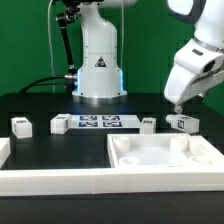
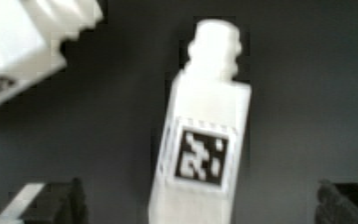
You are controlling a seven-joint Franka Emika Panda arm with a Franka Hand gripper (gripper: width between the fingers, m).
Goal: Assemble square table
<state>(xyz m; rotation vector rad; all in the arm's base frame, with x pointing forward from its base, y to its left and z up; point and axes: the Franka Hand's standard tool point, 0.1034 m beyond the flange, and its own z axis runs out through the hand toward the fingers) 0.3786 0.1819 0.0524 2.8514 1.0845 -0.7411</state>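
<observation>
Hovering in the exterior view above 1 leg (image 1: pixel 183 122), near the counter's (image 1: pixel 60 148) edge on the exterior view's right, is the hand (image 1: pixel 177 104); the square slab (image 1: pixel 165 160) lies at that side's front corner. Wrist view: fingers (image 2: pixel 51 200) apart, the tagged leg (image 2: pixel 208 120) between them, touching neither.

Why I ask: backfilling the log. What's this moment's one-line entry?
claw: open, over leg | leg: lying on its side, ungrasped | tabletop: no legs attached
</observation>
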